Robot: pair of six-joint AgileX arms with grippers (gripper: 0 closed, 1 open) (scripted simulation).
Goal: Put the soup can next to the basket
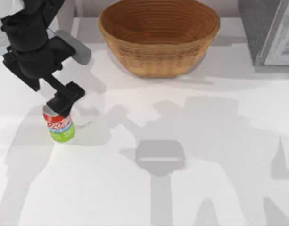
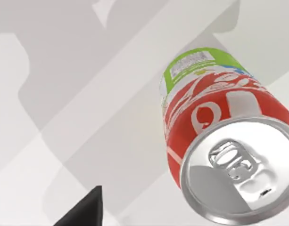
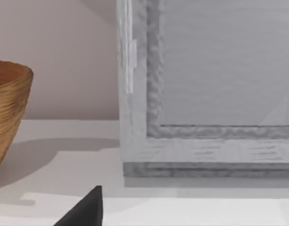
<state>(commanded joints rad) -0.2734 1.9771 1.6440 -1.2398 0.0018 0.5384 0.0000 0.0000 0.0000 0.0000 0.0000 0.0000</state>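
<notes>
L hand (image 1: 64, 104) over can (image 1: 60, 126), mid-left of top view; grip state can't tell. Center on can, keep upright, set beside basket (image 1: 158, 40). R arm parked.

I see a white table (image 1: 219, 155) spread under me, its surface bare and smooth, crossed by soft grey shadows; one darker blocky shadow lies near the middle of it. At the far right corner of the table stands a grey framed panel (image 1: 271, 33), like a cabinet side or a window frame. From my right wrist view the same panel (image 3: 205, 94) rises upright from the tabletop, with a pale outer frame, a rough-edged inner border and a flat grey field inside. Behind it runs a plain pinkish-beige wall (image 3: 54, 56), meeting the table's far edge.
</notes>
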